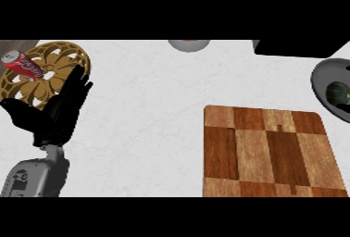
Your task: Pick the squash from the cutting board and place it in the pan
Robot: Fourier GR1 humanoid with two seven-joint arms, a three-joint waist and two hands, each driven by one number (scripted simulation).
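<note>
A checkered wooden cutting board (270,152) lies at the lower right with nothing on it. At the right edge sits a grey pan (322,88), partly cut off, with a dark green squash (339,91) lying inside it. My left hand (56,113) stands at the left, open, fingers pointing up and away, holding nothing. My right hand does not show in this view.
A gold openwork trivet (58,62) lies at the upper left with a red soda can (23,66) on it. A grey bowl (189,44) peeks in at the top middle. A black object (301,48) fills the upper right corner.
</note>
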